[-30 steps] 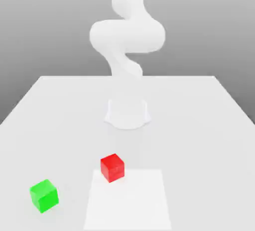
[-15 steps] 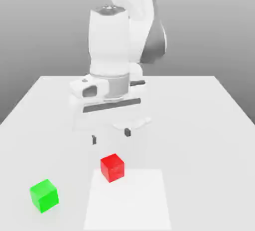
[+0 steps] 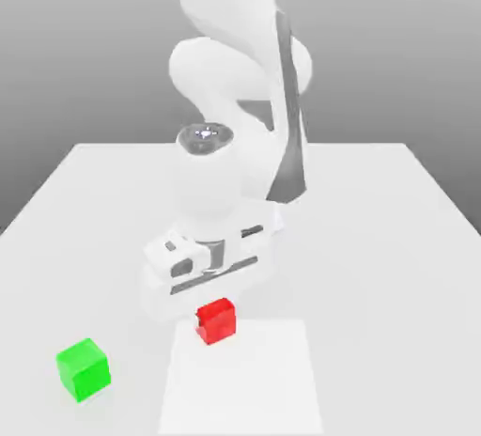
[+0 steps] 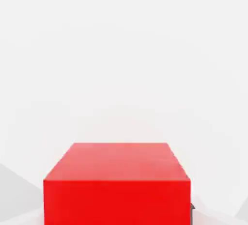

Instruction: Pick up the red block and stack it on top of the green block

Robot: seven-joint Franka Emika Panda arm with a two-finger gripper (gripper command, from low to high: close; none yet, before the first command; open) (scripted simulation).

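Exterior view — red block [image 3: 216, 321] sits square.

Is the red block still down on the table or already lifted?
On the table. The red block sits flat, level with the green block, with the end effector lowered over its top.

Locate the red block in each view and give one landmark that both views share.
Exterior view: the red block sits low and just left of centre, right under the arm's hand, at the far edge of the paler square patch; the green block lies toward the exterior view's left.
Hand view: the red block looms large and close.
Shared landmark: the white table.
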